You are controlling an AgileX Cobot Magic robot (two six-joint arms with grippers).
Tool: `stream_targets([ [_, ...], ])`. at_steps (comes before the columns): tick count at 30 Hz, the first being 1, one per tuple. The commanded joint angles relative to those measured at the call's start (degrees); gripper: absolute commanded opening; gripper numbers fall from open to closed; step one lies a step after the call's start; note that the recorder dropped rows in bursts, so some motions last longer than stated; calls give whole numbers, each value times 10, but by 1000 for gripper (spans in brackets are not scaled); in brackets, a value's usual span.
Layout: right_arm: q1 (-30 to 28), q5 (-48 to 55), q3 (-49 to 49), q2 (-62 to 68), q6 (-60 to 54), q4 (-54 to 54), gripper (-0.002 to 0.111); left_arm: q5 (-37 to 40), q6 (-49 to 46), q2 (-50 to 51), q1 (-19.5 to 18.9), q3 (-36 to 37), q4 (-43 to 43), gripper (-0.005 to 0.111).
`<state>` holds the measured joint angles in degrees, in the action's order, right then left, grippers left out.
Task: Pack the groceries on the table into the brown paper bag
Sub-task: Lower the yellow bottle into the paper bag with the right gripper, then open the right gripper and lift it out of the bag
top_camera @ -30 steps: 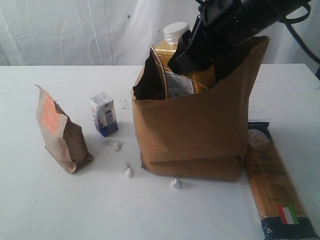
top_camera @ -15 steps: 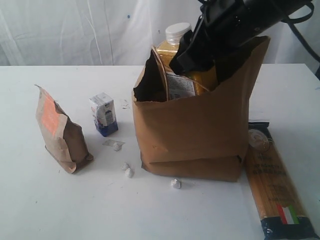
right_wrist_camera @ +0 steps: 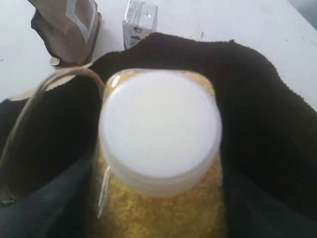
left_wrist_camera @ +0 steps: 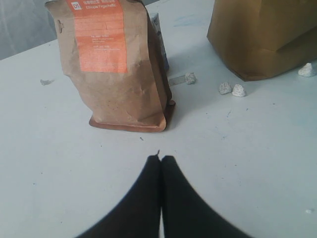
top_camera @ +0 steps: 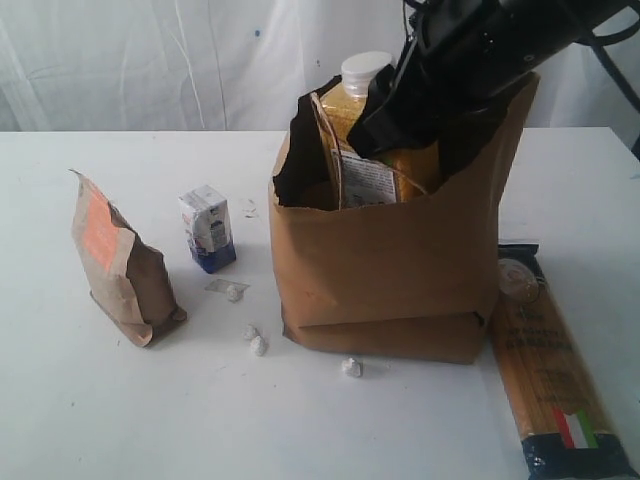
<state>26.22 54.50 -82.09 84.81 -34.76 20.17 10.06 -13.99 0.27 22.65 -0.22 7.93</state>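
1. Brown paper bag (top_camera: 390,270) stands upright on the white counter (top_camera: 120,420), a little right of the middle. Its ragged mouth is open, and one twisted handle (top_camera: 325,150) rises at the left rim.
2. Yellow-grain bottle (top_camera: 347,108) sits upright in the bag's mouth, lower part inside, with its white cap (top_camera: 365,70) above the rim.
3. Right jaws, on the black right arm (top_camera: 480,50) reaching down from the far right, hold the bottle. The right wrist view shows dark fingers (right_wrist_camera: 49,213) on either side of its body below the cap.
4. Orange-labelled brown pouch (top_camera: 120,265) stands upright at the left, well apart from the bag.
5. Left jaws are closed, their two black fingers (left_wrist_camera: 148,198) pressed together on nothing, over bare counter near the pouch's base.
6. Small white-blue carton (top_camera: 208,228) stands between pouch and bag, slightly farther back.
7. Spaghetti packet (top_camera: 555,370) lies flat just right of the bag, running toward the near edge.
8. Crumpled white scraps (top_camera: 255,340) lie by the bag's near-left corner.
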Motion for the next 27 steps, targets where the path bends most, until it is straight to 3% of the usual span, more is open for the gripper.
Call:
stream_targets([
  [1,1,-8,2,-13,5,6,55,0,2,-3,-2,2,3,0],
  [11,0,-52,2,-41,0,5,53,0,2,-3,-2,2,3,0],
  [20,-4,-83,-6,-33,1,-84,45,0,2,-3,-2,2,3,0],
  [27,-18,-113,-6,-9,1,-87,41,0,2,-3,-2,2,3,0],
])
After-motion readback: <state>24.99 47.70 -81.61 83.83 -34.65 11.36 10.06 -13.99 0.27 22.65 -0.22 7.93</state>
